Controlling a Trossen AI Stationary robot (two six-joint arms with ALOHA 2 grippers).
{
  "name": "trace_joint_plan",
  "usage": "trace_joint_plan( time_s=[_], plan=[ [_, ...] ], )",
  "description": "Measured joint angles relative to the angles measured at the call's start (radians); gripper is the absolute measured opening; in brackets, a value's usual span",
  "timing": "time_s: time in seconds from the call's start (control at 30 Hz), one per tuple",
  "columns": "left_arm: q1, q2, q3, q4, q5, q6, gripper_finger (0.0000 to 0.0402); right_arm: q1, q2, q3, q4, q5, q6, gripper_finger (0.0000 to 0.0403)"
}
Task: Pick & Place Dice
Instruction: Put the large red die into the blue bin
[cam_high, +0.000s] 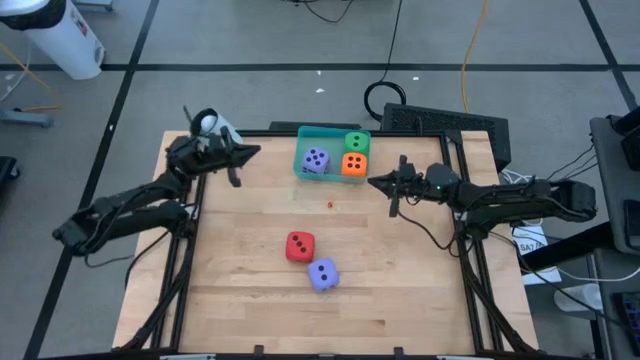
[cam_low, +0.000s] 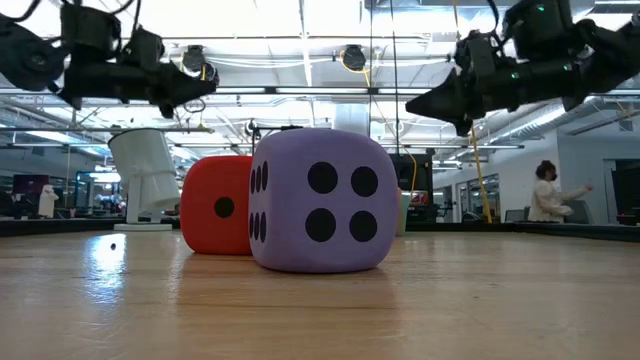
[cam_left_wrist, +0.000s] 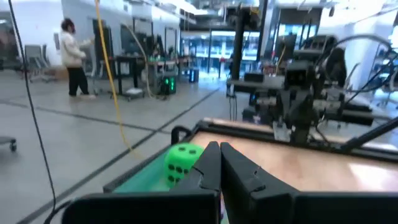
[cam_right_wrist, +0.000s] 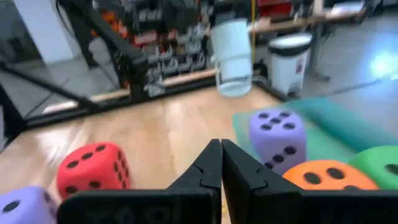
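High view shows both jaws closed on nothing: right gripper (cam_high: 372, 181) just beside the teal tray (cam_high: 305, 140), left gripper (cam_high: 256, 151) on its other side. Red die (cam_high: 300, 246) and purple die (cam_high: 323, 274) lie well apart from the tray, touching; I would open wide and take the red one from above.

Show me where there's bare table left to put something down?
Bare wood lies left of the red die, right of the purple die beside it, and between that pair and the teal tray. The tray is crowded with three dice.
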Motion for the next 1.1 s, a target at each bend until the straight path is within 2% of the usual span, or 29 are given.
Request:
trace_joint_plan(
  time_s=[0.13, 0.27, 0.37, 0.57, 0.73, 0.87, 1.0, 1.1],
  plan=[
    [0.003, -0.042, 0.000, 0.001, 0.009, -0.025, 0.0003, 0.054, 0.025, 0.136, -0.253, 0.022, -0.004, 0.0000],
    [-0.006, -0.040, 0.000, -0.013, 0.009, -0.030, 0.0009, 0.151, 0.111, 0.305, -0.514, 0.198, -0.004, 0.0003],
    [-0.015, -0.039, 0.000, -0.040, 0.009, -0.030, 0.0009, 0.200, 0.194, 0.411, -0.616, 0.256, -0.004, 0.0022],
    [-0.027, -0.039, 0.000, -0.042, 0.004, -0.033, 0.0003, 0.270, 0.348, 0.556, -0.608, 0.252, -0.023, 0.0115],
    [-0.028, -0.039, 0.000, -0.049, -0.001, -0.036, 0.0013, 0.285, 0.480, 0.681, -0.607, 0.244, 0.045, 0.0205],
    [-0.028, -0.038, 0.000, -0.079, -0.002, -0.053, 0.0019, 0.291, 0.617, 0.810, -0.642, 0.145, 0.098, 0.0261],
    [-0.028, -0.039, 0.000, -0.116, -0.002, -0.053, 0.0011, 0.290, 0.750, 1.004, -0.829, 0.041, 0.134, 0.0302],
    [-0.028, -0.039, 0.000, -0.152, -0.006, -0.052, 0.0004, 0.301, 0.832, 1.130, -0.966, 0.049, 0.067, 0.0324]
  ],
)
